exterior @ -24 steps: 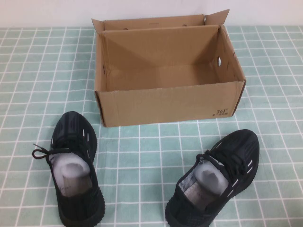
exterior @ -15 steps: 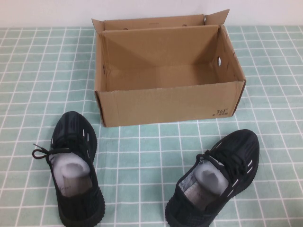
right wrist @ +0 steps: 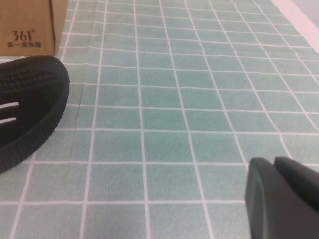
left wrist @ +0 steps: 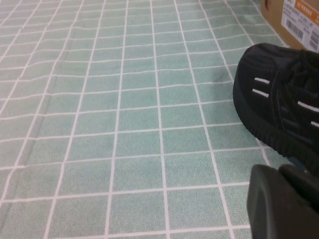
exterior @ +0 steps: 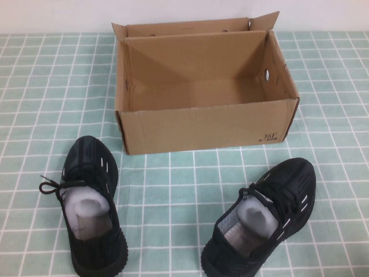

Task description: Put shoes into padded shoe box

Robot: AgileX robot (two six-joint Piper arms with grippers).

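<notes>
While the high view shows neither arm, the left gripper (left wrist: 284,201) sits beside the left shoe (exterior: 92,202); empty shoe box (exterior: 202,124) stands behind; right shoe (exterior: 262,213), then right gripper (right wrist: 281,196), grip perhaps closed, unreadable

Soft, even light fills all three views, with no hard glare anywhere. In the high view the box (exterior: 204,92) is darkest along its inner floor and left wall, and casts only a thin shadow on the table (exterior: 173,184) at its front edge. The two shoes (exterior: 92,205) are so dark that their knit detail mostly merges, and faint shadows hug their soles. Both wrist views are slightly soft, and the left gripper (left wrist: 284,201) and right gripper (right wrist: 281,196) appear as blurred, out-of-focus black shapes at the corner. Grid lines stay nearly straight, bending only over wrinkles in the cloth.
</notes>
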